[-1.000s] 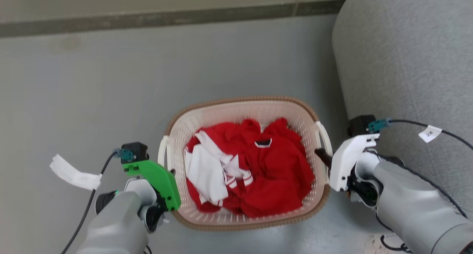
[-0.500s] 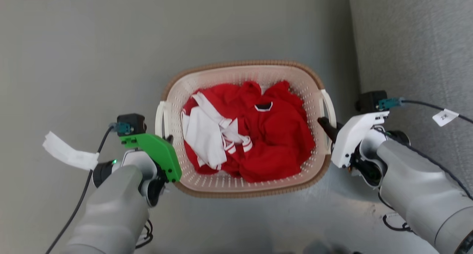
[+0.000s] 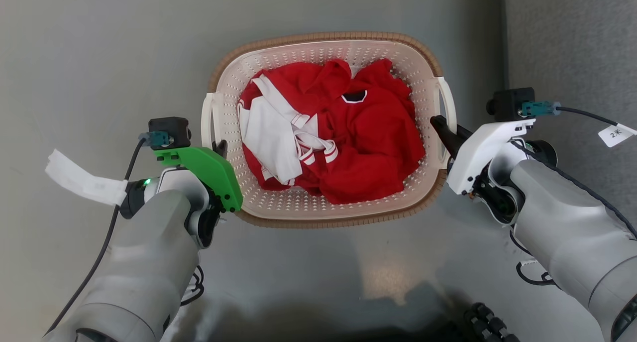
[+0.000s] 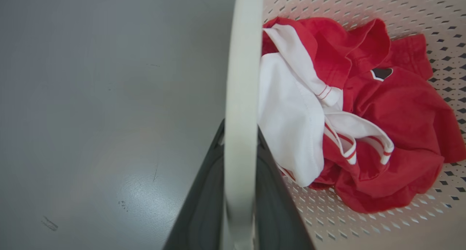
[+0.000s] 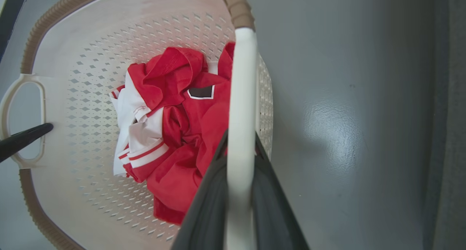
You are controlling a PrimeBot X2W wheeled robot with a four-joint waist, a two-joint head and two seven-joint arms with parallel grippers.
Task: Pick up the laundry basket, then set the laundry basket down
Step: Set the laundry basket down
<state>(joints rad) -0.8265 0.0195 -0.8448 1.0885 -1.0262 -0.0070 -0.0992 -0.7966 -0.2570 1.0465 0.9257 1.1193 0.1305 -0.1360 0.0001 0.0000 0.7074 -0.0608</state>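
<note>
Two-handed hold on the laundry basket [image 3: 318, 208], red and white clothes [image 3: 378, 148] inside. Pinching left handle [image 4: 240, 97] between fingers [image 4: 204, 206] of left gripper [image 3: 220, 148], right handle [image 5: 242, 97] between fingers [image 5: 207, 206] of right gripper [image 3: 439, 124], both closed down to handle thickness. Since a second ago: whole head view shifted, wall strip gone from top, so camera move, not slip; same grip. Probably mid-carry over grey floor [image 3: 99, 58]; cannot tell whether lifted clear. Set-down not yet done.
</note>
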